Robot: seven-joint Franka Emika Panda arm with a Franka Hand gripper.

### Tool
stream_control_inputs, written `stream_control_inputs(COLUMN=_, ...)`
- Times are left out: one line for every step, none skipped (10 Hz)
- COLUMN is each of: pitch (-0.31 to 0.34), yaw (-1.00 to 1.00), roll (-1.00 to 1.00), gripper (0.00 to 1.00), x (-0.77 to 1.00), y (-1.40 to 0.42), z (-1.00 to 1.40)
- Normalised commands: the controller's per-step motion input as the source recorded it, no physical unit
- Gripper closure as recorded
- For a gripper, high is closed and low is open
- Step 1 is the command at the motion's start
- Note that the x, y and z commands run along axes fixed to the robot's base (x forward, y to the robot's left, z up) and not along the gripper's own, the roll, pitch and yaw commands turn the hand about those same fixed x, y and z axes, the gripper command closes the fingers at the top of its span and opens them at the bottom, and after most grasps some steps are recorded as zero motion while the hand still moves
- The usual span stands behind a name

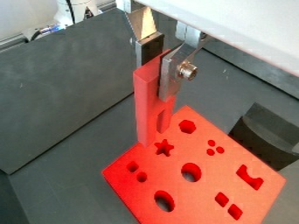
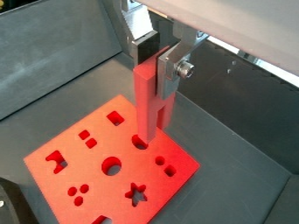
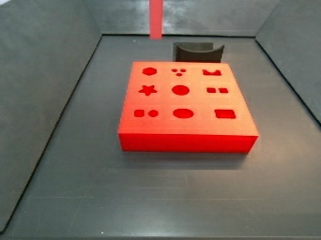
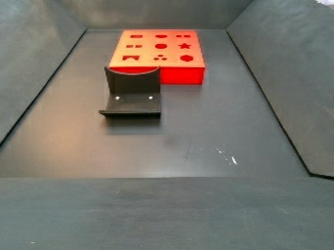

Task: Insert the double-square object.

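Note:
The double-square object is a long, thin red peg [image 1: 149,109], seen in both wrist views [image 2: 152,105]. It hangs upright in my gripper [image 1: 158,79], whose fingers are shut on its upper end [image 2: 160,66]. Its lower end is above the big red block with shaped holes [image 1: 198,171], over the part near one edge [image 2: 111,166] and apart from it. In a side view only the peg [image 3: 157,19] shows, high above the far side of the block [image 3: 186,103]; the gripper is out of frame there. The other side view shows the block [image 4: 159,45] but no peg or gripper.
The dark fixture [image 4: 131,93] stands on the floor right beside the block, and it shows behind the block in a side view [image 3: 194,49] and in a wrist view [image 1: 271,131]. Grey walls [image 3: 69,84] enclose the dark floor [image 4: 196,146].

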Motion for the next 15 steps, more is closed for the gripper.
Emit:
stream_control_inputs(pitch=-0.129, yaw=0.0, roll=-0.07, gripper=1.0, x=0.29, y=0.11, z=-0.87)
stream_control_inputs(pitch=-0.157, yaw=0.02, roll=-0.06, gripper=1.0, x=0.35, y=0.19, z=-0.85)
stream_control_inputs(pitch=-0.173, yaw=0.06, roll=-0.07, gripper=1.0, x=0.38, y=0.22, z=-0.82)
stream_control_inputs(pitch=-0.197, yaw=0.06, roll=-0.07, gripper=1.0, x=0.43, y=0.2, z=-0.77)
stream_control_inputs(pitch=-0.194, yaw=0.0, roll=-0.02, gripper=1.0, x=0.51, y=0.13, z=-0.74)
stream_control_inputs(pitch=-0.181, yaw=-0.04, roll=0.0, gripper=1.0, x=0.6, y=0.05, z=-0.74)
stream_control_inputs(pitch=-0.114, yaw=-0.22, roll=0.04, gripper=1.0, x=0.79, y=0.0, z=-0.53)
stream_control_inputs(pitch=-0.014, yaw=-0.39, roll=0.15, gripper=1.0, x=0.79, y=0.0, z=-0.35)
stream_control_inputs(pitch=0.0, yaw=-0.48, roll=0.2, gripper=1.0, x=0.64, y=0.0, z=-0.27)
stream_control_inputs(pitch=-0.001, yaw=-0.58, roll=0.18, gripper=1.0, x=0.54, y=0.0, z=-0.23)
stream_control_inputs(pitch=-0.006, yaw=-0.63, roll=0.16, gripper=1.0, x=0.49, y=0.0, z=-0.19)
stream_control_inputs(pitch=-0.014, yaw=-0.66, roll=0.14, gripper=1.0, x=0.47, y=0.0, z=-0.16)
stream_control_inputs(pitch=-0.003, yaw=-0.69, roll=0.12, gripper=1.0, x=0.42, y=0.01, z=-0.14)
stream_control_inputs(pitch=0.0, yaw=-0.76, roll=0.09, gripper=1.0, x=0.29, y=0.12, z=-0.05)
stream_control_inputs(pitch=0.0, yaw=-0.81, roll=0.05, gripper=1.0, x=0.25, y=0.16, z=0.0)
